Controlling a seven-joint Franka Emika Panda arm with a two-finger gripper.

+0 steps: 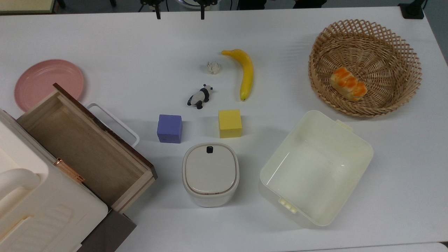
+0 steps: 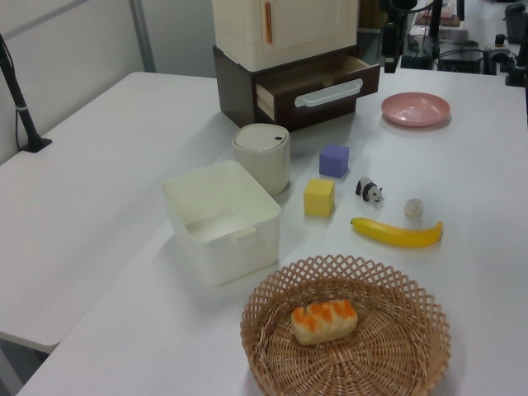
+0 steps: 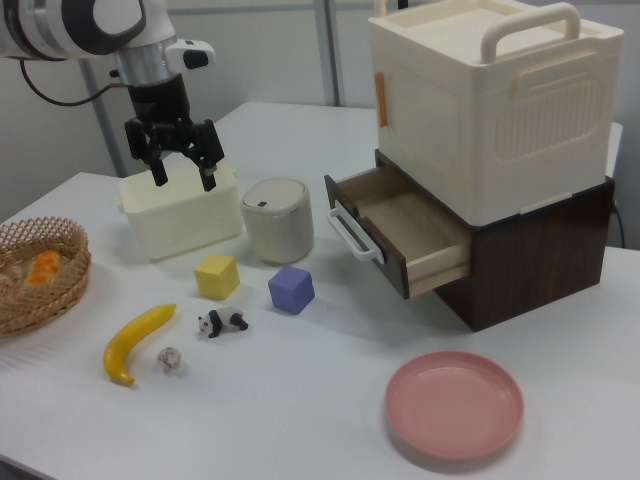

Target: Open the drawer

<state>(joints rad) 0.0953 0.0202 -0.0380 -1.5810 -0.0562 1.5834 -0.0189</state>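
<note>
Items listed from the right view, nearest first.

1. Pink plate (image 3: 455,404), at the front edge of the table (image 3: 300,400).
2. Banana (image 3: 135,341), small pale crumpled ball (image 3: 169,359) and panda figure (image 3: 222,322), grouped at the right view's lower left.
3. Purple block (image 3: 291,289) and yellow block (image 3: 217,276), side by side, apart from each other.
4. Drawer (image 3: 400,228): pulled well out of the dark brown base under the cream box, wooden inside exposed and bare, white loop handle (image 3: 350,236) facing the blocks. In the top view it sits at the lower left (image 1: 87,140), set at a slant, its handle near the purple block but apart from it.
5. Round lidded bin (image 3: 276,219), just beside the drawer front.
6. Cream tub (image 3: 180,215), with nothing in it.
7. Wicker basket (image 3: 40,275) at the right view's left edge, holding a bread roll (image 3: 42,268).
8. Gripper (image 3: 181,166): raised at the table's edge, far from the tub, fingers spread apart and holding nothing, well away from the drawer.

Judgement: the task looks complete.

Hazards: any low sweep of the arm toward the cabinet could clip the bin or scatter the blocks; a bump on the protruding handle could push the drawer partly shut; a downward move from the present spot would come down at the table's edge.
</note>
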